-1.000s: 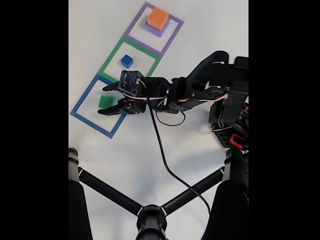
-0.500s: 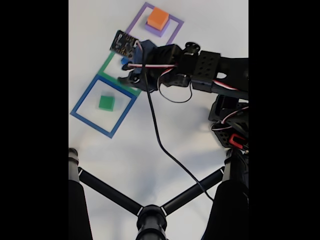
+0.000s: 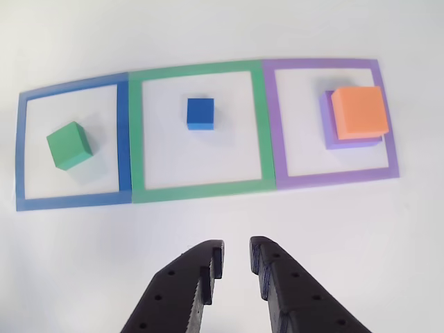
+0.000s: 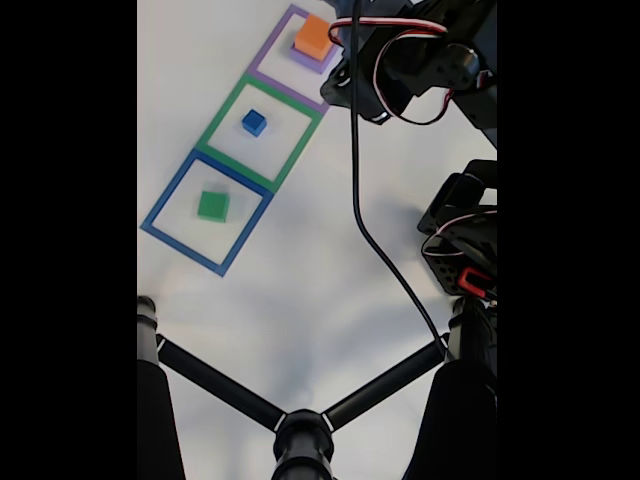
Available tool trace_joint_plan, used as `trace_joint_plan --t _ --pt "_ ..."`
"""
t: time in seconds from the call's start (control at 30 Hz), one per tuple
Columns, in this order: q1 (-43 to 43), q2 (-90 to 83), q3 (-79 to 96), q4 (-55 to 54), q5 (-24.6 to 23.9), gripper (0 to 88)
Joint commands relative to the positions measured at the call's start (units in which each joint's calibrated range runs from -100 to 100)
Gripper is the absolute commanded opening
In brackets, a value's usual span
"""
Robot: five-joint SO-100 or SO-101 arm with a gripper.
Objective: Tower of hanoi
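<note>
In the other view a green cube (image 3: 69,145) lies in the blue square (image 3: 123,139). A small blue cube (image 3: 200,113) sits in the green square (image 3: 265,125). An orange cube (image 3: 359,111) rests on a purple block (image 3: 352,143) inside the purple square (image 3: 333,177). My gripper (image 3: 236,260) hovers high, in front of the green square; it is open by a narrow gap and holds nothing. The fixed view shows the green cube (image 4: 212,206), the blue cube (image 4: 254,122) and the orange cube (image 4: 315,36), with the arm (image 4: 400,60) raised beside the purple square.
White table surface all around the squares. A black tripod (image 4: 300,425) spreads across the bottom of the fixed view. The arm's base (image 4: 465,245) stands at the right, and its black cable (image 4: 365,230) hangs over the table.
The gripper left the green cube in the blue square. It rose and swung along the row of squares to beside the purple square.
</note>
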Motion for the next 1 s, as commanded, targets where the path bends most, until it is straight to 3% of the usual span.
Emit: trace_joint_plan --t 0.0,0.3,0.5,0.7,0.97 --pt "2.73 -1.49 0.01 -0.24 0.0 0.8" --pt "7.23 -15.03 35.9 -27.36 0.0 19.2" --pt "7.23 -18.47 59.62 -53.01 0.0 23.7" --pt "5.78 -8.78 70.52 -77.54 0.0 24.9" --pt "3.11 14.3 68.8 -102.95 0.0 25.2"
